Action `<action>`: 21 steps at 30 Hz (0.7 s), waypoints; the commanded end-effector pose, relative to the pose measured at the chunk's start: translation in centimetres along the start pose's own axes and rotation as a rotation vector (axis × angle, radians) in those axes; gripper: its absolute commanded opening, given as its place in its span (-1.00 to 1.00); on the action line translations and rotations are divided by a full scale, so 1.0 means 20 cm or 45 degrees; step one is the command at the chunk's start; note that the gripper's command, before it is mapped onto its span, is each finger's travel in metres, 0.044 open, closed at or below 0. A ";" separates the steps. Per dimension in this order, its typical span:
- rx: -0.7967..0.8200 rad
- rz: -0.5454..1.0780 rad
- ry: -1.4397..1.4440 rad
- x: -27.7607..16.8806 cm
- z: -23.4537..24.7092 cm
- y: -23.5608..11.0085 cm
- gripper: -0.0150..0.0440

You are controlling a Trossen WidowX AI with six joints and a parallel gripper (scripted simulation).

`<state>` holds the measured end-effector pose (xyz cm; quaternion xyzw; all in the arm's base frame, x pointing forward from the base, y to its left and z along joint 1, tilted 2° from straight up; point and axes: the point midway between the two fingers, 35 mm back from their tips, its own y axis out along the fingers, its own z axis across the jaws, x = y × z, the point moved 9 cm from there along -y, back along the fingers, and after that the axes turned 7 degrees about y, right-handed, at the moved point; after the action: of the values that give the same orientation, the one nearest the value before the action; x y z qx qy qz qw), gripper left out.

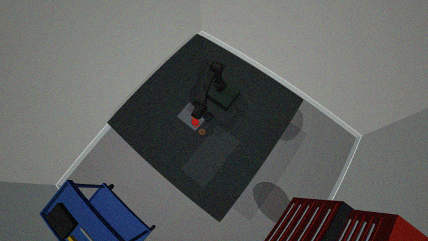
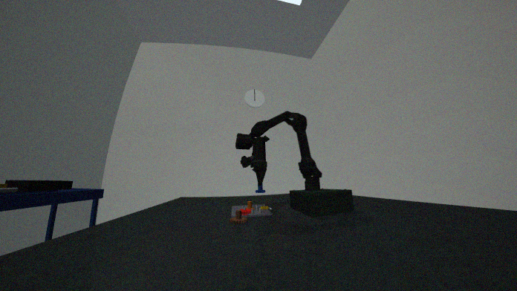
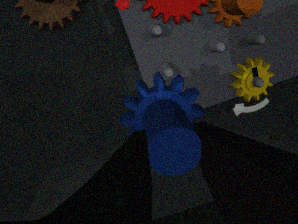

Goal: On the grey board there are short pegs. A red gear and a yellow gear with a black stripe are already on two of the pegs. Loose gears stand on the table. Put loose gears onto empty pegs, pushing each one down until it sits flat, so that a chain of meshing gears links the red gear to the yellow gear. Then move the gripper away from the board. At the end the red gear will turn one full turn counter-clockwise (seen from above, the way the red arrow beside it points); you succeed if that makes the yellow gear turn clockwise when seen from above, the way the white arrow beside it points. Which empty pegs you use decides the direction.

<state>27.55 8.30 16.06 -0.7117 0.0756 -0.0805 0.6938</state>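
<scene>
My gripper (image 2: 260, 186) is shut on the knob of a blue gear (image 3: 162, 107) (image 2: 260, 191) and holds it in the air, above the board. The grey board (image 3: 200, 90) (image 1: 184, 116) carries several bare pegs. The red gear (image 3: 175, 6) (image 1: 195, 122) sits on the board at the top of the wrist view. An orange gear (image 3: 229, 14) (image 2: 249, 205) with a tall knob is on the board beside the red gear. The yellow gear (image 3: 245, 85) (image 2: 264, 208) with a black stripe sits near the board's edge. A brown gear (image 3: 49, 11) (image 1: 202, 131) (image 2: 238, 220) stands on the table off the board.
The white arrow (image 3: 252, 107) lies beside the yellow gear. Part of the red arrow (image 3: 122, 5) shows beside the red gear. The arm's dark green base block (image 2: 321, 202) (image 1: 225, 96) stands on the table near the board. A bare peg (image 3: 169, 72) shows just beyond the blue gear's teeth in the wrist view.
</scene>
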 end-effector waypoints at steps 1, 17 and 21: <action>-0.005 0.000 -0.004 0.02 -0.03 0.02 -0.49; -0.007 -0.001 -0.007 0.09 -0.19 0.08 -0.49; -0.007 -0.001 -0.007 0.11 -0.23 0.10 -0.49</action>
<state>28.70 3.91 14.45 -0.7124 0.0740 -0.0800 0.6933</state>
